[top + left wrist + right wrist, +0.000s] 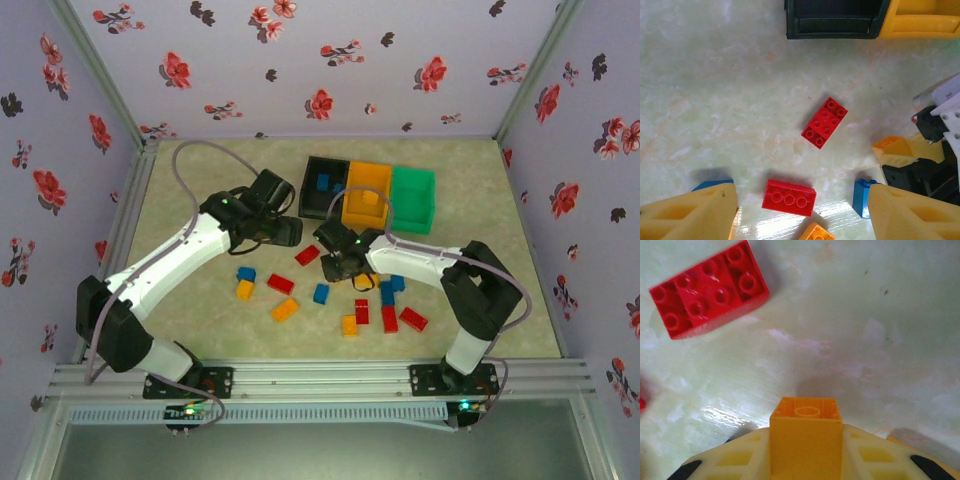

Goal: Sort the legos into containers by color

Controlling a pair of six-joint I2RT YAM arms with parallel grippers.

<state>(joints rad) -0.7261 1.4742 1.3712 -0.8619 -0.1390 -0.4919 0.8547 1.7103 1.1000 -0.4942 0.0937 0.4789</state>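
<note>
While the right tool [806, 465] clamps a yellow lego [806, 432], the left tool [802, 215] hangs spread apart. Two red legos [824, 123] lie on the counter [715, 100] beneath it.

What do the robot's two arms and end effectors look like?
Left arm and right arm: white shells, black joints, a grey cable looping along each, small green lights. Left end effector and right end effector have yellow plastic fingers with hollow cut-outs.
</note>
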